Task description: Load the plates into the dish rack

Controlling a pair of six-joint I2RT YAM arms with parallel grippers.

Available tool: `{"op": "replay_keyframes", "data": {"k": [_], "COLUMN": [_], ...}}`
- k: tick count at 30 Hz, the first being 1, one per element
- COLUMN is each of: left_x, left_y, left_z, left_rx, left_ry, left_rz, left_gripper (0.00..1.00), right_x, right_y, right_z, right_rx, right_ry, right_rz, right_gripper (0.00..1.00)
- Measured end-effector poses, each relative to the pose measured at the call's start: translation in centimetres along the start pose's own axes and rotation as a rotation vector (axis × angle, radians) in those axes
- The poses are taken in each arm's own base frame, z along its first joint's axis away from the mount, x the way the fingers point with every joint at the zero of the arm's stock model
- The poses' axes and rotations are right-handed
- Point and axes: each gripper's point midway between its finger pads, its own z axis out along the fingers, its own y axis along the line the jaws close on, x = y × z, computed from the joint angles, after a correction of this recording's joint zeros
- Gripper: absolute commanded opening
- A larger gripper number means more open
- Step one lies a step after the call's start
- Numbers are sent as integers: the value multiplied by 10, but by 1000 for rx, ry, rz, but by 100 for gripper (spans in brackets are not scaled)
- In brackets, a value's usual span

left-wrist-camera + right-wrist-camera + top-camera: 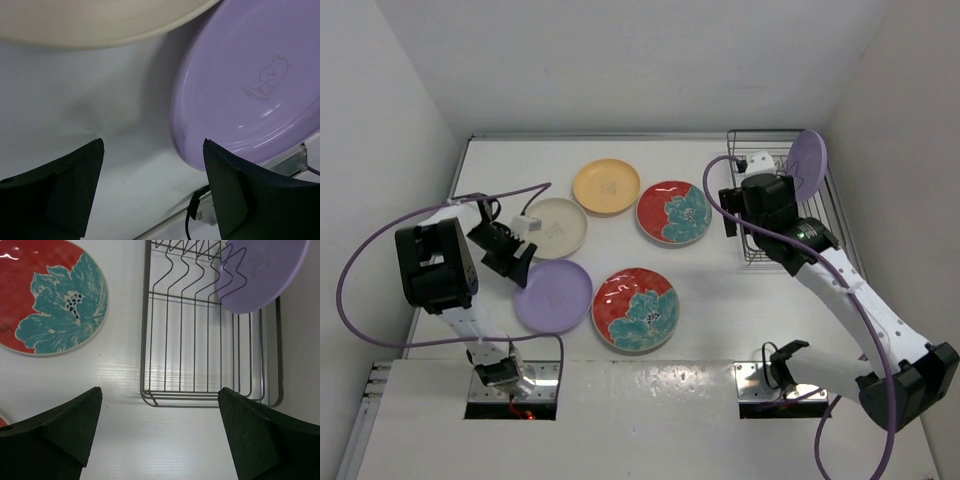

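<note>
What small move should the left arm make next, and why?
Probably slide the left end effector toward the rim of the lilac plate lying flat and lower it, so the rim comes between the jaws. They stand open and empty over bare table, with that plate just beside one finger and the cream plate ahead.

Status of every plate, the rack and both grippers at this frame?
Dish rack: holds one plate
Racked lilac plate: standing on edge in dish rack
Other lilac plate: flat on table
Cream plate: flat on table
Orange-yellow plate: flat on table
Far red plate: flat on table
Near red plate: flat on table
Left gripper: fingers open, empty
Right gripper: fingers open, empty
</note>
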Motion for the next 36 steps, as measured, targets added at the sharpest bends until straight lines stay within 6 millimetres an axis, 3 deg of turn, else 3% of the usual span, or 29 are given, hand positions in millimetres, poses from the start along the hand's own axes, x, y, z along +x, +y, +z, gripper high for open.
{"op": "replay_keyframes", "data": {"k": [4, 5, 7, 9, 13, 14, 19, 21, 23, 26, 28, 30, 32, 34, 36], "left_x": [-1, 0, 4, 10, 13, 10, 8, -1, -24, -83, -126, -164, -194, -214, -224], "left_y": [-2, -4, -11, -17, -25, -27, -33, -29, -21, -10, -17, -48, -98, -142, -169], "left_z": [8, 11, 17, 22, 20, 18, 9, -7, -37, -109, -161, -201, -224, -233, -227], "left_rx": [14, 19, 33, 53, 62, 66, 73, 62, 21, -128, -238, -299, -262, -188, -117], "left_ry": [-11, -14, -9, -4, -27, -43, -57, -68, -124, -291, -433, -575, -692, -769, -785], "left_rz": [3, 4, 0, 3, 26, 25, 53, 88, 157, 288, 379, 478, 572, 638, 655], "left_gripper": [65, 51, 43, 42, 5, 0, 0, 0, 0, 0, 0, 0, 0, 0, 0], "right_x": [-1, -2, -3, -4, -9, -11, -13, -12, -11, -18, -32, -45, -60, -73, -85], "right_y": [6, 7, 5, 4, -1, -1, 2, 11, 25, 55, 82, 105, 129, 147, 165], "right_z": [-3, -4, -6, -8, -16, -18, -22, -23, -23, -27, -32, -33, -32, -26, -19], "right_rx": [1, 4, 16, 18, 22, 22, 6, -39, -114, -278, -414, -518, -614, -683, -748], "right_ry": [-9, -12, -21, -30, -62, -70, -84, -81, -69, -53, -58, -68, -71, -65, -56], "right_rz": [-40, -44, -46, -42, -25, -21, -24, -37, -58, -85, -82, -59, -7, 43, 83], "right_gripper": [97, 97, 97, 97, 97, 97, 94, 94, 94, 94, 100, 100, 100, 98, 95]}}
